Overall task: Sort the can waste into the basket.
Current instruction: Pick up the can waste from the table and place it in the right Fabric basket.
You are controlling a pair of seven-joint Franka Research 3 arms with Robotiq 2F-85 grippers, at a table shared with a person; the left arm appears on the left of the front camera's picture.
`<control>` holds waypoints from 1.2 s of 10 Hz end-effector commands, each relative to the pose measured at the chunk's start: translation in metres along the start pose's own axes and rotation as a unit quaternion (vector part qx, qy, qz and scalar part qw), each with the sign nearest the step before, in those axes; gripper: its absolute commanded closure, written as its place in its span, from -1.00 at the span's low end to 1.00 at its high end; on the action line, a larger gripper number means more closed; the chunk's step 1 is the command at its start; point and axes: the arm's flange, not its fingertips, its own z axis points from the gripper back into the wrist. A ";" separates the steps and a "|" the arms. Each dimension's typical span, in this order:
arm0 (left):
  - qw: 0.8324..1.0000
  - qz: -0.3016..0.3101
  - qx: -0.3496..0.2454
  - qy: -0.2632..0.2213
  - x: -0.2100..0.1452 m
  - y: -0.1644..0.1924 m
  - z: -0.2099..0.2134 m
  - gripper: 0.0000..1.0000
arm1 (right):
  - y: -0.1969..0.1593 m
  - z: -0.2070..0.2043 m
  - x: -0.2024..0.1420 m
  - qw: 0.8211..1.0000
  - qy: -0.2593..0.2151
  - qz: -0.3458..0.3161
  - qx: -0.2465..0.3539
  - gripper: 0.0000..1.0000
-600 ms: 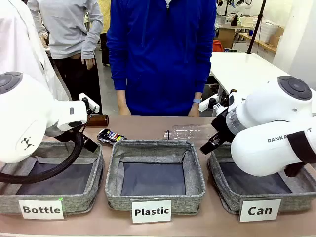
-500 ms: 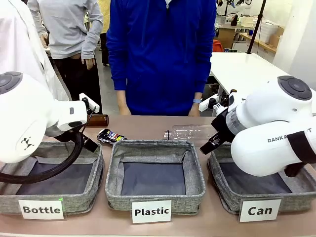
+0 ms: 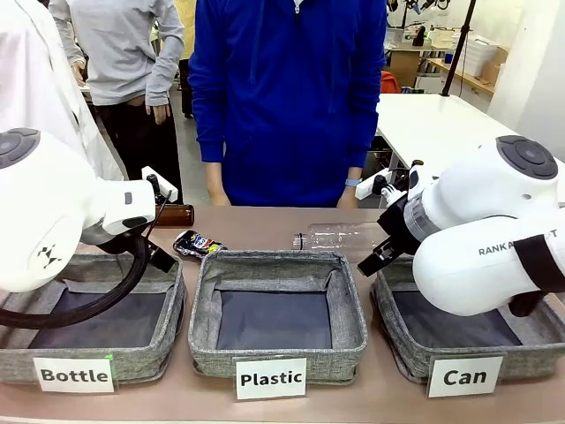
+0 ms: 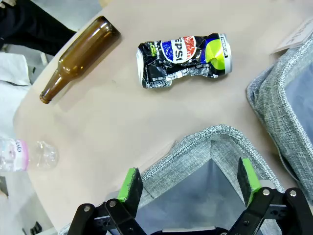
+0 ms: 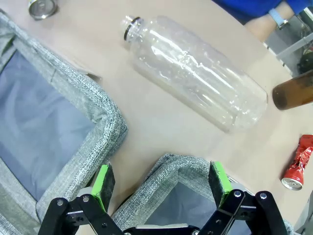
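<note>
Tan table (image 4: 122, 122) carries dark can (image 4: 183, 59) and red can (image 5: 297, 169); left gripper (image 4: 189, 181) is open and empty, right gripper (image 5: 161, 178) open above basket (image 3: 408, 360).

I'm working in a robotics lab, not a home or a shop. Two white robot arms, the left arm (image 3: 44, 221) and the right arm (image 3: 494, 230), stand at a brown surface (image 3: 265, 225) laid out like a test station. On it sits a row of grey fabric containers, each with a printed card: a "Bottle" bin (image 3: 132, 360), a "Plastic" bin (image 3: 274, 258) and the "Can" basket (image 3: 397, 340). A person in a blue top (image 3: 287, 97) stands across from me, with onlookers (image 3: 124, 53) on the bare floor behind. Farther back I see a white table (image 3: 433, 124), a black stand pole (image 3: 457, 44) and a bench with boxes (image 3: 472, 81).
</note>
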 end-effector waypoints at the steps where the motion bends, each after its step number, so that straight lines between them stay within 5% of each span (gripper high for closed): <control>1: 1.000 0.000 0.000 0.000 0.000 0.000 0.000 -1.00 | 0.000 0.000 0.000 1.000 0.000 -0.001 0.000 -1.00; 7: 1.000 0.000 0.000 0.000 0.000 0.000 0.000 -1.00 | 0.004 0.014 0.008 1.000 0.003 0.020 0.005 -1.00; 10: 0.993 -0.002 -0.120 0.011 0.006 0.009 0.092 -1.00 | 0.002 0.093 0.016 0.995 0.023 0.008 0.098 -1.00; 12: 0.972 -0.018 -0.234 -0.024 -0.021 0.039 0.157 -1.00 | -0.010 0.170 0.001 0.979 0.023 -0.091 0.183 -1.00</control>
